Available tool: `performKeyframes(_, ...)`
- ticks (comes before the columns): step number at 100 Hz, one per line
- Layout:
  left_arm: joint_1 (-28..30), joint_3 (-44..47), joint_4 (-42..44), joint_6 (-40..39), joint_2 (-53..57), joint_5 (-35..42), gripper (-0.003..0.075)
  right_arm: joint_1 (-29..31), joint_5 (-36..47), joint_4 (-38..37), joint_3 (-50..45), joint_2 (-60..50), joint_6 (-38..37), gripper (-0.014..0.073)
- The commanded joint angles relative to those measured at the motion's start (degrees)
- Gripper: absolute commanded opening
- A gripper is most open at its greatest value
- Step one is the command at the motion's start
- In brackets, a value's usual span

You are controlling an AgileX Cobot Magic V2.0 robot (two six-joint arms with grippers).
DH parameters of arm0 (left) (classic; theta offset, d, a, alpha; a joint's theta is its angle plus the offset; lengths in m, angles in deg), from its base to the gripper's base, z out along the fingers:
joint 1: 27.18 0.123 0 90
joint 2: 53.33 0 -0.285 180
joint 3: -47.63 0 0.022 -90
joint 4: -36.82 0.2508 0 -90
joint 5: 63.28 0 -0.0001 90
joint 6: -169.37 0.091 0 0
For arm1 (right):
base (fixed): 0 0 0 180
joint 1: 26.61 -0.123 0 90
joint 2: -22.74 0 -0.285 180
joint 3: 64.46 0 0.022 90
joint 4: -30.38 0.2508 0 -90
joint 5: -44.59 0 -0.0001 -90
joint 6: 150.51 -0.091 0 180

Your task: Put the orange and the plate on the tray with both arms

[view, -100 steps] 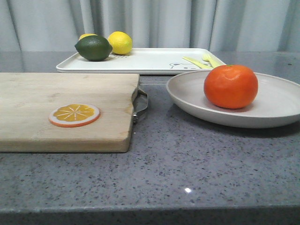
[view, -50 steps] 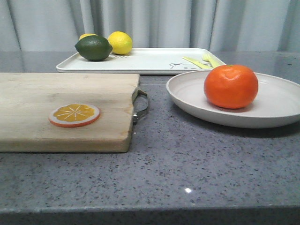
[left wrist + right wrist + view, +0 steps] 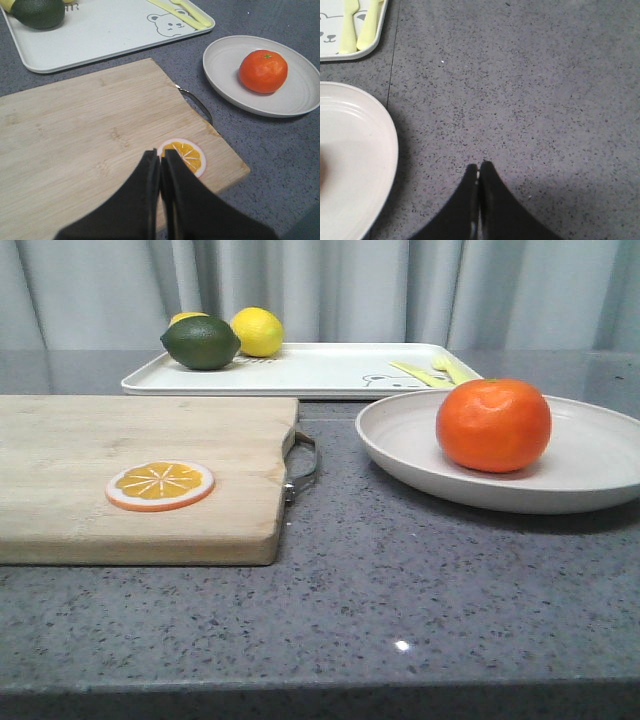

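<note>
- Left gripper (image 3: 160, 159) hangs over the wooden cutting board (image 3: 90, 135), its two dark fingers pressed together with nothing between them.
- Just past its fingertips, on the board, lies a flat orange slice (image 3: 183, 156), nearly touching the tips in the left wrist view.
- Farther out from this gripper and off to the side of the board, the orange (image 3: 263, 71) sits in the plate (image 3: 225, 55), on the grey stone counter (image 3: 280, 150).
- Beyond the board's far edge lies the tray (image 3: 100, 35), carrying a dark green lime (image 3: 39, 12) at one end and pale yellow cutlery (image 3: 182, 12) beside its bear drawing.
- Right gripper (image 3: 479, 167) is likewise closed tight and empty, held above bare counter.
- Beside it, to one side, is the rim of the plate; a corner of the tray with the cutlery shows farther ahead.
- From the front, the orange stands toward the plate's left half, a lemon (image 3: 256, 331) rests behind the lime, and neither arm shows.
</note>
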Motion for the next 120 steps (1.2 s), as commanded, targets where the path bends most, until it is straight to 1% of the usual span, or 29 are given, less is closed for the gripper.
performKeyframes(1, 0.3, 1.5, -0.7, -1.2, 3.9, 4.3, -0.0019, -0.8, 1.0, -0.2, 3.5, 1.7, 0.3, -0.0059)
performKeyframes(13, 0.3, 5.2, -0.7, -1.2, 9.1, 4.3, -0.0019, -3.5, -4.0, -0.2, 7.4, 5.5, 0.3, -0.0048)
performKeyframes(20, 0.3, 6.3, -0.8, -1.2, 11.2, 4.3, -0.0019, -4.9, -5.9, 1.1, 9.9, 8.1, 0.3, -0.0006)
performKeyframes(27, 0.3, 6.8, -0.8, -1.2, 12.6, 4.3, -0.0019, -5.8, -7.5, 2.7, 12.4, 10.9, 0.3, 0.0076)
performKeyframes(39, 0.3, 6.8, -0.8, -1.2, 13.2, 4.3, -0.0019, -6.2, -10.2, 5.7, 16.6, 15.8, 0.3, 0.0282)
performKeyframes(44, 0.3, 6.8, -0.8, -1.2, 13.2, 4.3, -0.0019, -6.2, -12.1, 7.3, 18.3, 18.0, 0.3, 0.0343)
performKeyframes(49, 0.3, 6.8, -0.8, -1.2, 13.2, 4.3, -0.0019, -6.2, -13.7, 8.7, 20.1, 19.9, 0.3, 0.0375)
performKeyframes(59, 0.3, 6.8, -0.8, -1.2, 13.2, 4.3, -0.0019, -6.2, -15.4, 10.7, 22.8, 23.4, 0.4, 0.037)
performKeyframes(81, 0.3, 6.8, -0.8, -1.2, 13.2, 4.3, -0.0019, -6.2, -17.9, 10.8, 26.7, 29.9, 0.4, 0.037)
performKeyframes(99, 0.3, 6.8, -0.7, -1.2, 13.2, 4.9, -0.0019, -6.2, -18.0, 12.4, 27.4, 34.1, 0.4, 0.037)
performKeyframes(120, 0.3, 6.8, -0.7, -1.2, 13.2, 4.9, -0.0019, -6.2, -18.1, 12.6, 27.4, 36.8, 0.4, 0.037)
